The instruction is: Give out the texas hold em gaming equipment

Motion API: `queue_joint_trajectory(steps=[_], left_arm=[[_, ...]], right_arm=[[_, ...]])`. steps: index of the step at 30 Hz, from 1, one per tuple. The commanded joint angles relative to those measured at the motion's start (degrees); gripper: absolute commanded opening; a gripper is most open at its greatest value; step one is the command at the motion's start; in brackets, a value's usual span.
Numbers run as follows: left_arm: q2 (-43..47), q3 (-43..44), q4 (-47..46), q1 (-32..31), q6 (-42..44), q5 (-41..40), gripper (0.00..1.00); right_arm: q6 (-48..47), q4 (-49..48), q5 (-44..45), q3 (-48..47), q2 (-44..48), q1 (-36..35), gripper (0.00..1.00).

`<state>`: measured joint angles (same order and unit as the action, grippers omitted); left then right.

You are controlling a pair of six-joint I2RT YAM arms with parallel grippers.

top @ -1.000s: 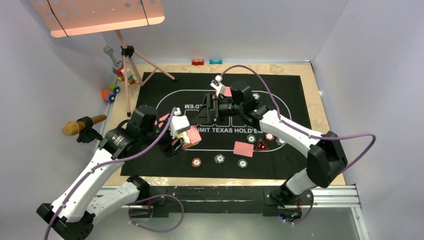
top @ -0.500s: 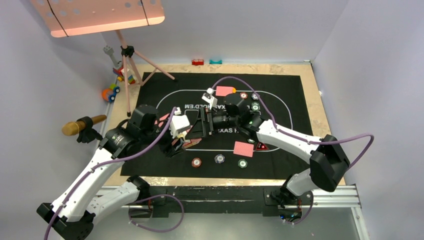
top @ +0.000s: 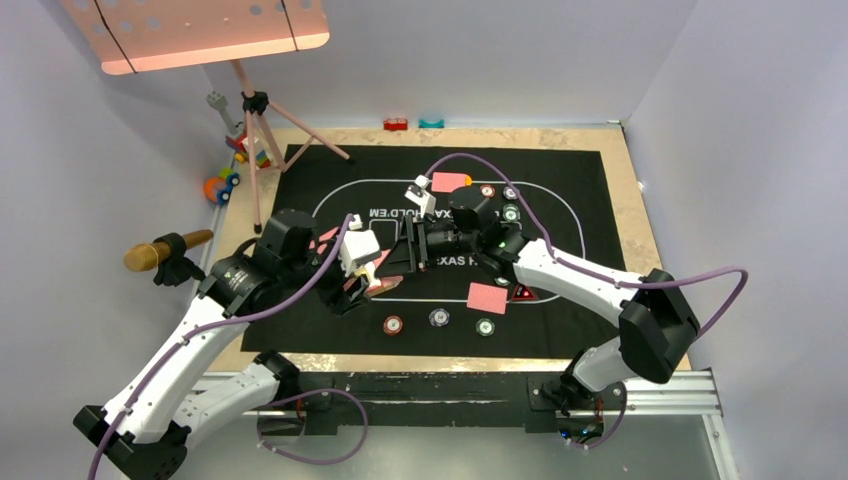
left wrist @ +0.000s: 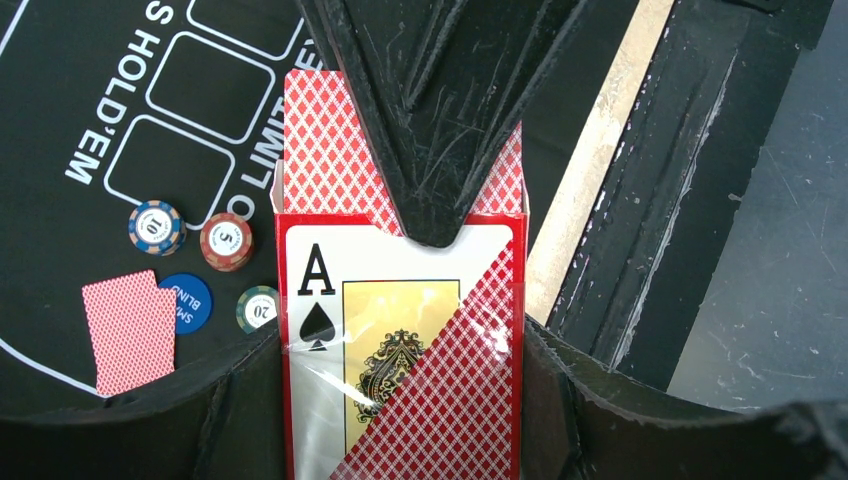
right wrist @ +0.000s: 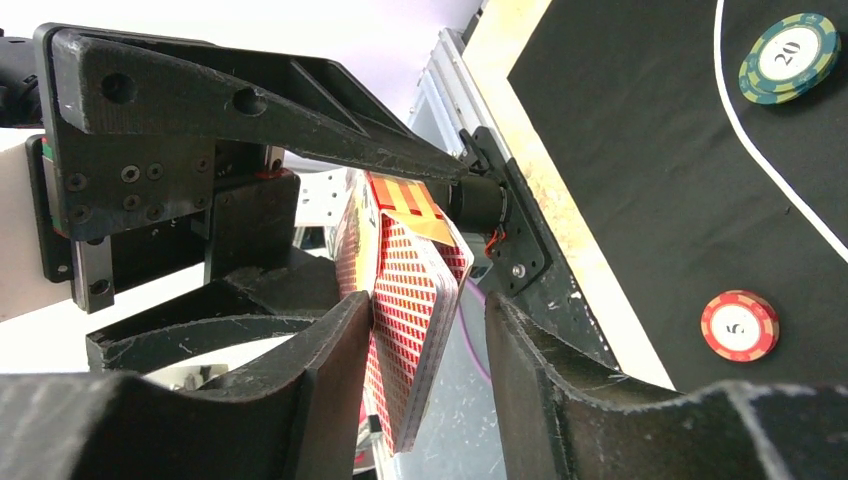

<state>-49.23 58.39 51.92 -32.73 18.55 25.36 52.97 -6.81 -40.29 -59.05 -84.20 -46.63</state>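
The left end effector [left wrist: 405, 300] is clamped on the card box [left wrist: 400, 350], whose ace-of-spades face looks up at the wrist camera, red-backed cards [left wrist: 330, 140] standing out of its open top. The right end effector [right wrist: 425, 330] straddles those cards' free end, its fingers [right wrist: 330, 350] partly apart on either side; I cannot tell if they touch. Beyond the left end effector, on the black mat [left wrist: 90, 90], lie three chips [left wrist: 226, 241], a blue button [left wrist: 188, 300] and two overlapping face-down cards [left wrist: 128, 330]. Further off on the surface [top: 620, 170], more chips [top: 437, 318] lie near the arms' bases.
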Motion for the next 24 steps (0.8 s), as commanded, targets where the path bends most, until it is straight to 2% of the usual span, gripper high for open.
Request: queue_joint_trajectory(steps=[1, 16, 21, 24], left_arm=[[0.42, 3.13, -3.2, 0.33, -1.14, 2.2, 0.0], [0.53, 3.58, -3.36, 0.35, -1.62, 2.62, 0.0], [0.64, 3.43, -3.39, 0.33, -1.61, 2.6, 0.0], [0.88, 3.15, -3.32, 0.35, -1.59, 2.63, 0.0]], right_arm=[[-0.71, 0.7, -1.01, 0.27, 1.14, 1.36, 0.47], [-2.11, 2.95, -1.35, 1.53, 3.16, 4.45, 0.43], [-2.8, 4.39, -1.6, 2.09, 4.76, 7.38, 0.37], [-3.44, 5.4, -1.67, 1.73, 5.98, 8.89, 0.31]])
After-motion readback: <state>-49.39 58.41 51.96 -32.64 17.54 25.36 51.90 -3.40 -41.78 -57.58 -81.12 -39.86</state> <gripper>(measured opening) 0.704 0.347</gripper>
